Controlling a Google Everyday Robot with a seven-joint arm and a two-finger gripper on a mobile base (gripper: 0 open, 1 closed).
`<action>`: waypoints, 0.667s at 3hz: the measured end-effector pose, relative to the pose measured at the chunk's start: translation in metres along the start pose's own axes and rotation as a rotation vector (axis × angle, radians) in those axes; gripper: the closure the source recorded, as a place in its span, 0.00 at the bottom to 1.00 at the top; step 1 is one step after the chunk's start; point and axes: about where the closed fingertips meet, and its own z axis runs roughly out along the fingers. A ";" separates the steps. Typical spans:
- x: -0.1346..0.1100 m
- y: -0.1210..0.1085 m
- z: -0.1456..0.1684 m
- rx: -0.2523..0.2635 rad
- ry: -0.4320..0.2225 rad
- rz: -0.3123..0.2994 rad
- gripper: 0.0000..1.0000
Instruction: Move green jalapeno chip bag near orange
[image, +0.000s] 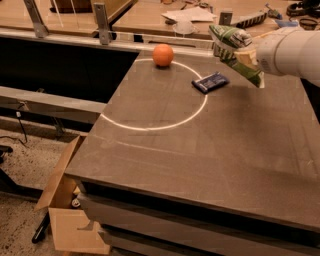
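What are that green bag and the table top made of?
The green jalapeno chip bag, held in the air at far right by the gripper, looks like thin foil or plastic film: crumpled, with shiny creases. The table looks like matte grey-brown board, possibly laminate; its front edge shows stacked layers.
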 end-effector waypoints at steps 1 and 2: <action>0.005 -0.009 0.043 0.014 -0.007 0.045 1.00; 0.003 -0.009 0.073 0.016 -0.017 0.076 1.00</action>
